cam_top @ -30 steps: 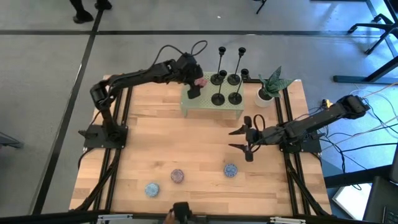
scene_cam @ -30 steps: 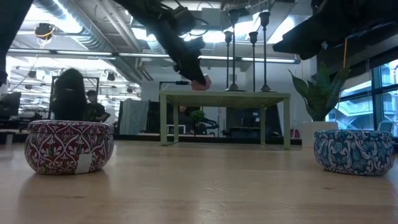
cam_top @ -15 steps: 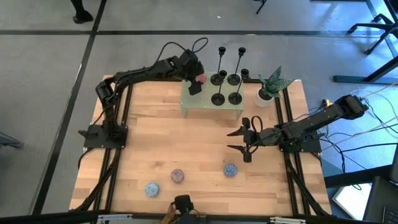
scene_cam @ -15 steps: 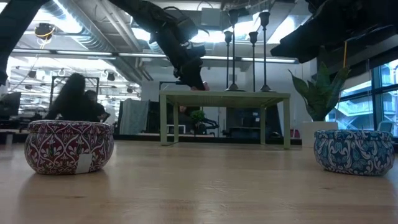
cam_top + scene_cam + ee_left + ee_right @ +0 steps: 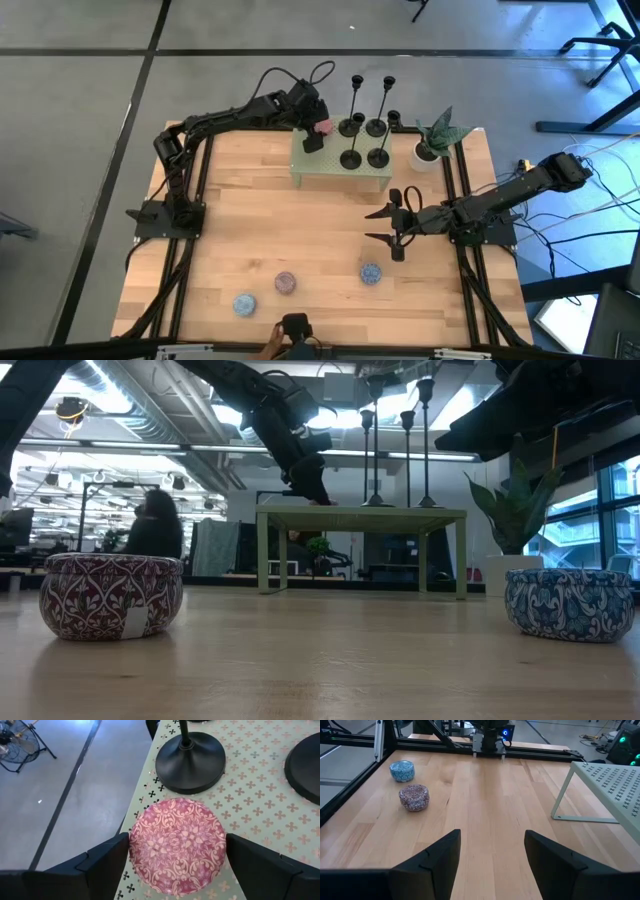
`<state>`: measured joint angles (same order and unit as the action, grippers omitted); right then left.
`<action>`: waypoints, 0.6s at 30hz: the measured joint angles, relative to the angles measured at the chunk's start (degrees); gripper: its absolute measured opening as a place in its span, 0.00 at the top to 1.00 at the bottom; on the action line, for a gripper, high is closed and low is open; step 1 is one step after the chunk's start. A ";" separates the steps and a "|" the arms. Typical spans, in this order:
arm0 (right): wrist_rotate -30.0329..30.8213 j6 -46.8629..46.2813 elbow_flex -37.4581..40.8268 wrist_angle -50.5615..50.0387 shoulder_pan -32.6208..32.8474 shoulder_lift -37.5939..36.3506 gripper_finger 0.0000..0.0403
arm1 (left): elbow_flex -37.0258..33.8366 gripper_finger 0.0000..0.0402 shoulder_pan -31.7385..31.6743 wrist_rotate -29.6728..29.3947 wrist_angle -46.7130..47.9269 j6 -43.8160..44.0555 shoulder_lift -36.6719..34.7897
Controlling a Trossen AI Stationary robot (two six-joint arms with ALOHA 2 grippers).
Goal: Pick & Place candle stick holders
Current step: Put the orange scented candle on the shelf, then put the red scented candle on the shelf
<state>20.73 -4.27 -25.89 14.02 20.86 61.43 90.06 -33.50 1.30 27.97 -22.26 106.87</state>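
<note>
Several black candle stick holders (image 5: 350, 158) stand on their round bases on a pale green perforated stand (image 5: 340, 175) at the table's far side. In the low view their stems (image 5: 407, 455) rise above the stand. My left gripper (image 5: 312, 142) reaches down to the stand's far left corner and is open around a round pink patterned tin (image 5: 177, 845). The tin lies flat on the stand next to one holder's base (image 5: 190, 757). My right gripper (image 5: 395, 222) hovers open over the table right of the middle, with nothing between its fingers (image 5: 435, 855). My left gripper's two fingers (image 5: 107, 862) stand close beside opposite sides of the pink tin's rim (image 5: 135, 845), slanting down from the table's left. Whether they touch the tin I cannot tell. The tin rests level on the stand's top.
A potted plant (image 5: 432, 140) stands right of the stand. Three small tins lie near the table's front: blue (image 5: 243, 303), dark red (image 5: 286, 283) and blue (image 5: 371, 273). People show in the room behind (image 5: 158, 530).
My left gripper has sunk a little toward the stand's far left corner, carrying the pink tin. The tin, which was held tipped just above the stand, now lies flat on it.
</note>
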 joint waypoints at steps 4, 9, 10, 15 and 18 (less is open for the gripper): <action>0.00 0.06 0.00 0.00 0.00 0.00 0.44 | 0.01 0.19 0.02 -0.12 -0.21 -1.33 0.00; 0.00 0.21 0.00 0.00 0.00 0.00 0.44 | 0.00 0.19 0.81 -0.41 -2.07 -2.82 -0.85; 0.00 0.21 0.00 0.00 0.00 0.00 0.44 | 0.00 0.19 1.06 -0.51 -2.39 -3.63 -1.34; 0.00 0.21 0.00 0.00 -0.02 0.00 0.44 | 0.00 0.19 2.81 -3.58 -1.30 -4.50 -5.10; 0.00 0.21 0.00 0.00 0.00 0.00 0.44 | 0.01 0.19 4.42 -3.62 2.28 -3.65 -8.66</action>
<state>20.73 -4.05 -25.89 14.02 20.86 61.43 90.07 -29.08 -2.32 30.25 -25.92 98.21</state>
